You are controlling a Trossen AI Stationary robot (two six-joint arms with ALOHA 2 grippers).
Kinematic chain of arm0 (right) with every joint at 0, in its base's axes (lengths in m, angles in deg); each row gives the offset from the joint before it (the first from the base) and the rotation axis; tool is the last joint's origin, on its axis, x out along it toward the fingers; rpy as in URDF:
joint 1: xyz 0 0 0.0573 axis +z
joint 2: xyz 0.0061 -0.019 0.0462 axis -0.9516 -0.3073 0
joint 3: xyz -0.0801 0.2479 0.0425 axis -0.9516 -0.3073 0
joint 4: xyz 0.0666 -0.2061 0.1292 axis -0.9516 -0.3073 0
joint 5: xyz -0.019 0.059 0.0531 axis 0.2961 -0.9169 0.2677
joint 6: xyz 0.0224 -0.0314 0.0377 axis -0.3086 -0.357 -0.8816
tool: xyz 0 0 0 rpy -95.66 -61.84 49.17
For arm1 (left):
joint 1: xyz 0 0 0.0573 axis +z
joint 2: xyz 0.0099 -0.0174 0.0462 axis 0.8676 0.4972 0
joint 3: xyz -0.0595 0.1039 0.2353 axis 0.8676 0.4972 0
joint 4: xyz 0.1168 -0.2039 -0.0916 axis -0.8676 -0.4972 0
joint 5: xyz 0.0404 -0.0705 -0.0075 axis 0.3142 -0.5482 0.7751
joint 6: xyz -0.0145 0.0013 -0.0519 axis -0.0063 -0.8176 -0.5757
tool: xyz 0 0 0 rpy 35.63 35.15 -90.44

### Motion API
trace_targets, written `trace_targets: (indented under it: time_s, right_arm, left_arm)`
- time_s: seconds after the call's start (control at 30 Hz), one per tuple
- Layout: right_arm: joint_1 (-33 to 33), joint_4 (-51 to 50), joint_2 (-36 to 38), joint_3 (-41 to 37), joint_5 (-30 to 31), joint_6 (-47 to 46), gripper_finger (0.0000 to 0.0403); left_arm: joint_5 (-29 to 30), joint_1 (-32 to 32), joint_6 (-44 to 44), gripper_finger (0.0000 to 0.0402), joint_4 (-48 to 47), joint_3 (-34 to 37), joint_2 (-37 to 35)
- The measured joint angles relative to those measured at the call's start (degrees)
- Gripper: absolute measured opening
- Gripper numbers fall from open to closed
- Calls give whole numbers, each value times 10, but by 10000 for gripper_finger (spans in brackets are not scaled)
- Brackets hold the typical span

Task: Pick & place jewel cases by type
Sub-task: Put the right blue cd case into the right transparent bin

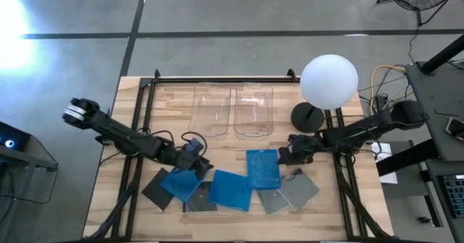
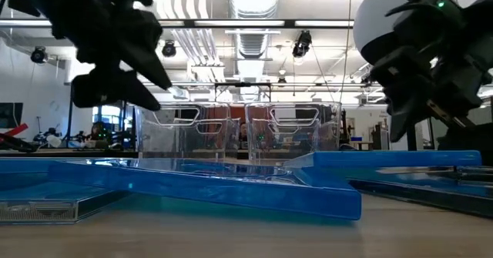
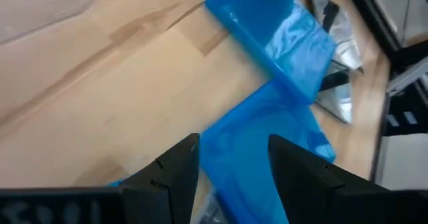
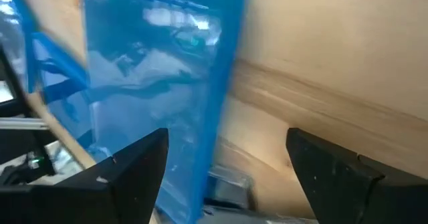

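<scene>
Jewel cases [image 1: 230, 188], blue and dark grey, lay scattered on the table's near half while the right gripper [image 1: 293, 154], fingers spread and empty, hovered beside a blue case [image 1: 262, 169], which likely needed a square, edge-on grip; the left gripper [image 1: 197, 163] also stood apart.

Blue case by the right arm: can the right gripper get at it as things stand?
Probably yes. The right gripper hangs open just beside the blue jewel case, whose edge shows between its fingers in the wrist view. Nothing lies between them; the grey cases sit nearer the front edge.
</scene>
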Motion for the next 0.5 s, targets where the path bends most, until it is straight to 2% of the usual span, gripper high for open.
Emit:
trace_targets:
  time_s: [0.2, 0.5]
  right_arm:
    - [6, 49, -68, 31, 3, 0, 301]
    - [19, 155, -162, 41, 8, -28, 301]
  left_arm:
    - [-31, 26, 73, 160, 23, -38, 53]
    - [-51, 66, 158, 160, -28, -116, 150]
